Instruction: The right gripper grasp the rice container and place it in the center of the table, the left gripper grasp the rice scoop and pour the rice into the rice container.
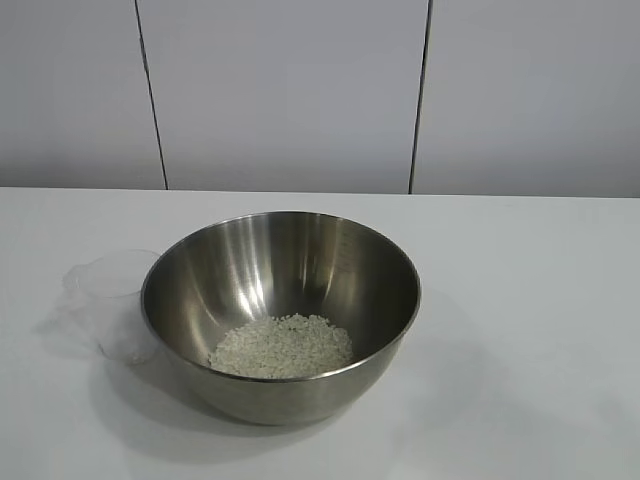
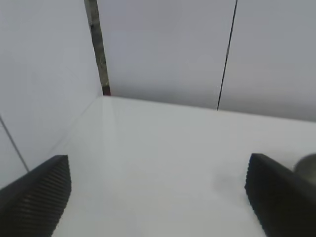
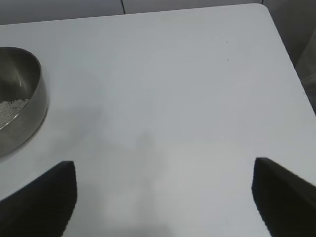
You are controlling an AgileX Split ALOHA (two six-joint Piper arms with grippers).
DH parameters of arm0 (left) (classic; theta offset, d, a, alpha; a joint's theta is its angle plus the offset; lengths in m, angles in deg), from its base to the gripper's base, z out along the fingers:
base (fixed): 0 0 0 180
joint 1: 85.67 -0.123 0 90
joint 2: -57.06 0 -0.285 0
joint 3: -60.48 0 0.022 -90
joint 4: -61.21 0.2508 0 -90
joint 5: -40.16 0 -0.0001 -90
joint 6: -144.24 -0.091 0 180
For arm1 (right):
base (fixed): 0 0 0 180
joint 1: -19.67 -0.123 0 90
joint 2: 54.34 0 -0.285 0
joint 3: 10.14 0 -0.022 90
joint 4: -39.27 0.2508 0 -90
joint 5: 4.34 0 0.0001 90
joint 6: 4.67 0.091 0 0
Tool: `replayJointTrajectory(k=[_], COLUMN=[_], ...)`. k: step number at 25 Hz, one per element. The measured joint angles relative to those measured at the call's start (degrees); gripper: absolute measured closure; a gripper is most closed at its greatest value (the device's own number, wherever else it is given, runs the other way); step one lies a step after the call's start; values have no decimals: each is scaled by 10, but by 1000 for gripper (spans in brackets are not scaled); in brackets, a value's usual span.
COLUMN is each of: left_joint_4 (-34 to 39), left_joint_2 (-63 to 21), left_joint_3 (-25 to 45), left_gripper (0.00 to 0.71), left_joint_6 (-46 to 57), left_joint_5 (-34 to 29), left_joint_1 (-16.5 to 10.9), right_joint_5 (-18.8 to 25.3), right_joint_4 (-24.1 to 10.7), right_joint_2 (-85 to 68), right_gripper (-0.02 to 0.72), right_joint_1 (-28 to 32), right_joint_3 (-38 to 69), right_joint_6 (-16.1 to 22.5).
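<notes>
White wall panels with dark vertical seams stand behind the table, a plain white top that fills the lower part of the exterior view. Near its middle sits the rice container, a shiny steel bowl standing upright, with the rice lying in a low pale heap on its bottom. Just beside the bowl, on the left arm's side, rests the rice scoop, a small clear plastic cup that looks empty; whether it touches the bowl's wall cannot be told.

Neither arm shows in the exterior view. From the left wrist, the left gripper hangs over bare tabletop with its fingers spread wide and nothing between them; a sliver of the steel bowl peeks out just beyond one finger. From the right wrist, the right gripper is likewise released, its fingers wide apart over empty white surface, holding nothing. The bowl with its grains lies ahead of those fingers and off to one side, well apart from them.
</notes>
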Motion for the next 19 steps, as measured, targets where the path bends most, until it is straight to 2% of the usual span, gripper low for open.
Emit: replayJointTrajectory(k=[8, 12, 15, 19], left_joint_4=[-22, -23, -25, -26], left_joint_2=[-9, -9, -9, -9], left_joint_3=[96, 146, 148, 149], left_gripper=[23, 25, 25, 25], left_joint_6=[1, 2, 2, 2], left_joint_5=[-14, 4, 13, 18], left_joint_1=[0, 1, 19, 59], right_joint_5=[1, 0, 0, 0], right_joint_4=[0, 0, 0, 0], right_joint_2=[0, 0, 0, 0], right_gripper=[43, 43, 43, 43], right_joint_1=[0, 0, 0, 0], right_joint_3=[0, 0, 0, 0], right_joint_6=[0, 0, 0, 0])
